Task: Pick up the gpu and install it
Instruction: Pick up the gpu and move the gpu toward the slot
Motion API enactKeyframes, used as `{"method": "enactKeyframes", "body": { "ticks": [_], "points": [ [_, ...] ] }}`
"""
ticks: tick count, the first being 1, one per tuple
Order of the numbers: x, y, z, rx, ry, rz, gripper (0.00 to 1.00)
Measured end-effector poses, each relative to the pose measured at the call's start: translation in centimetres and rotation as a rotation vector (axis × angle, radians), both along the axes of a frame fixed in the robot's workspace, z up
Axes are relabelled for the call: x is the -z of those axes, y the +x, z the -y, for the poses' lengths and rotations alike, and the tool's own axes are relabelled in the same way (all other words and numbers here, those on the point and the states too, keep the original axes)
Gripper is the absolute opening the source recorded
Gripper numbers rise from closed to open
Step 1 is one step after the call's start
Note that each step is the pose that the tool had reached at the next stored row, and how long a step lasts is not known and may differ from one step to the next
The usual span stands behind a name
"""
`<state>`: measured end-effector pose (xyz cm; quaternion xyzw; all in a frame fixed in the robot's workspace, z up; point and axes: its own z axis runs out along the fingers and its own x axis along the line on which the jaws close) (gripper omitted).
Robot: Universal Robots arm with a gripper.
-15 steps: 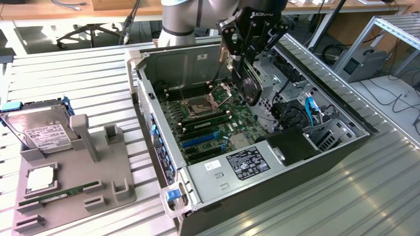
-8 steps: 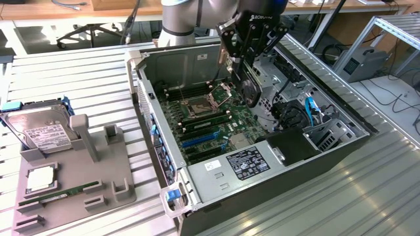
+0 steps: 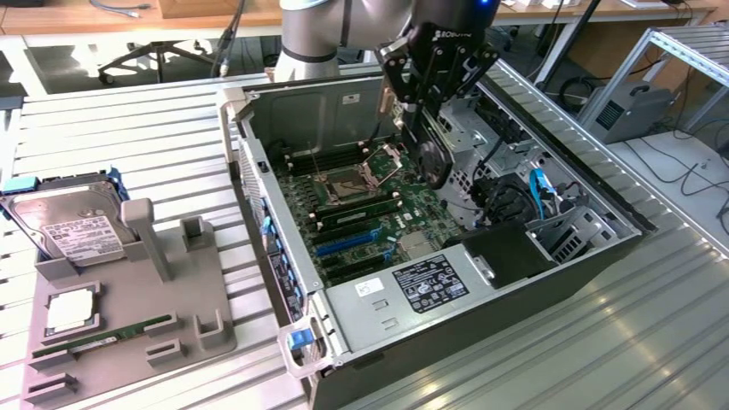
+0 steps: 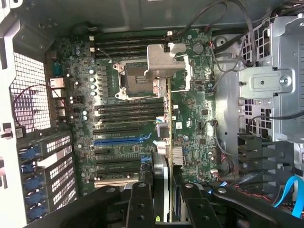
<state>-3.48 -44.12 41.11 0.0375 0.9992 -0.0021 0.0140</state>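
Note:
My gripper (image 3: 418, 101) hangs over the open computer case (image 3: 265, 248) and is shut on the gpu (image 3: 431, 161). The gpu is a thin black card with a round fan, held on edge and reaching down toward the motherboard (image 3: 376, 213). In the wrist view the gpu (image 4: 168, 118) appears edge-on between my fingers (image 4: 140, 202), with its silver bracket (image 4: 164, 59) at the far end above the CPU socket (image 4: 130, 78). The card floats above the board, beside the blue expansion slot (image 4: 118, 141) and apart from it.
A grey tray (image 3: 200, 342) at the exterior view's left carries a hard drive (image 3: 68, 224), a CPU (image 3: 71, 311) and a green RAM stick (image 3: 102, 338). Inside the case are the power supply (image 3: 428, 284), a drive cage (image 4: 280, 80) and blue cables (image 3: 538, 184).

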Motion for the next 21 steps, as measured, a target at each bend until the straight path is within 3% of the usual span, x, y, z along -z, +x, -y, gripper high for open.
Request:
{"method": "enactKeyframes", "body": {
  "ticks": [7,21],
  "points": [
    [0.20,0.3,-0.12,0.000,-0.0002,0.0000,0.27],
    [0.73,1.1,-0.84,0.000,-0.0003,0.0000,0.27]
  ]
}}
